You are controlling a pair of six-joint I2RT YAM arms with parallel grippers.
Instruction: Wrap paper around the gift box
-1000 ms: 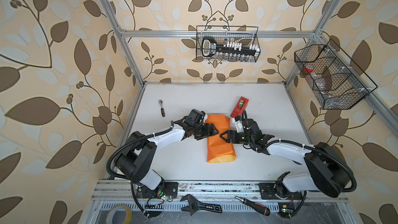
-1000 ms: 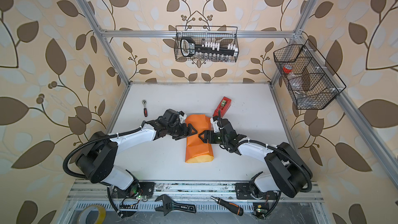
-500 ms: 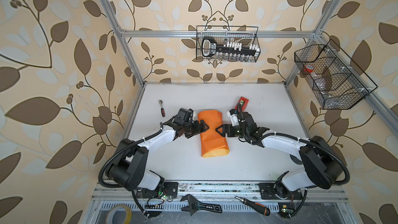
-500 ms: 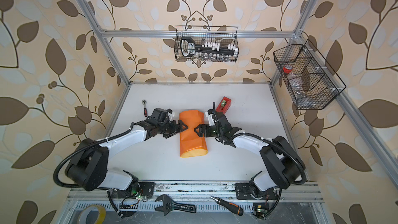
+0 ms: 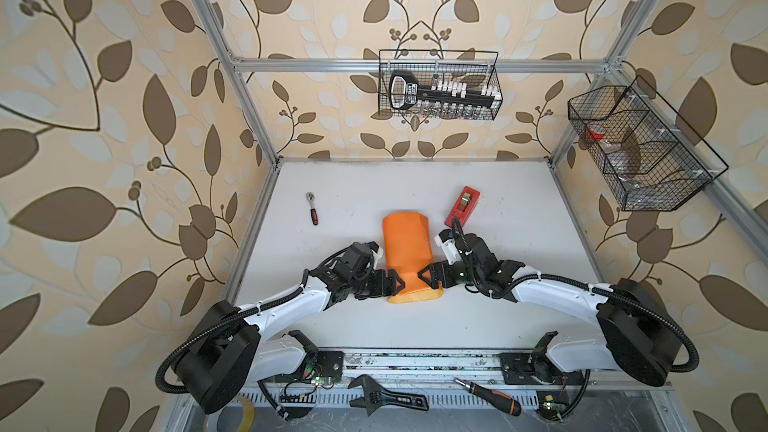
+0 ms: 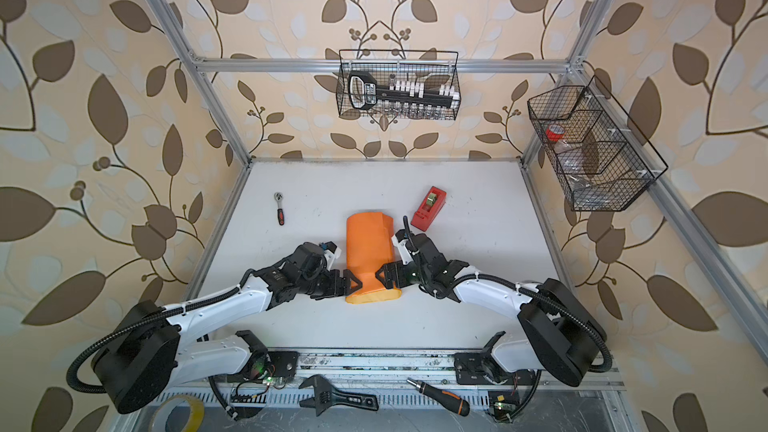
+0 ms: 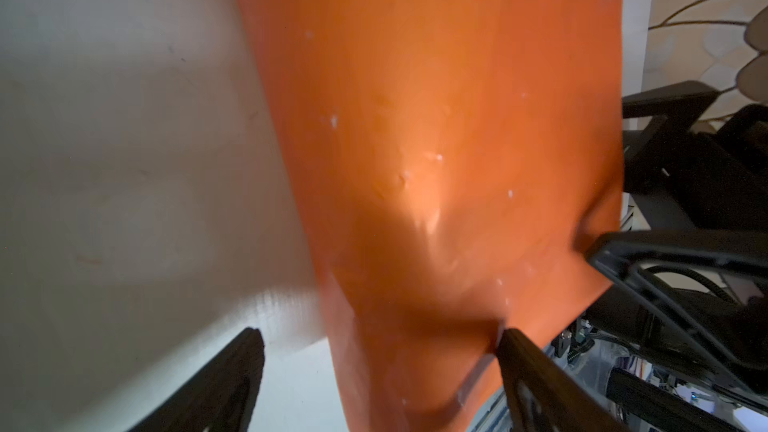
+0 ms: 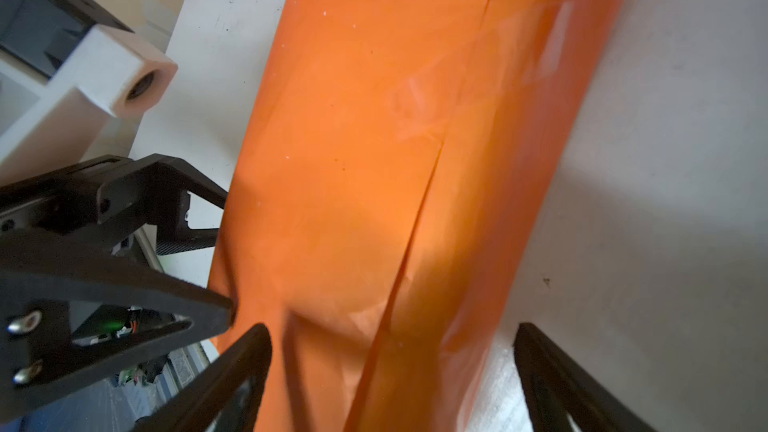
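Both top views hang high over the near edge of the table point(image 5: 374, 184), side by side and tilted down toward 12 o'clock. They share nearly the whole scene, the paper point(image 5: 405, 251) at its middle. The camera on my left wrist sits close behind my left claw point(image 7: 374, 351) and looks toward 3 o'clock, the one on my right wrist sits close behind my right claw point(image 8: 390, 351) and looks toward 9 o'clock, and so they face each other across the same stretch of paper, each catching the opposite claw at its edge.
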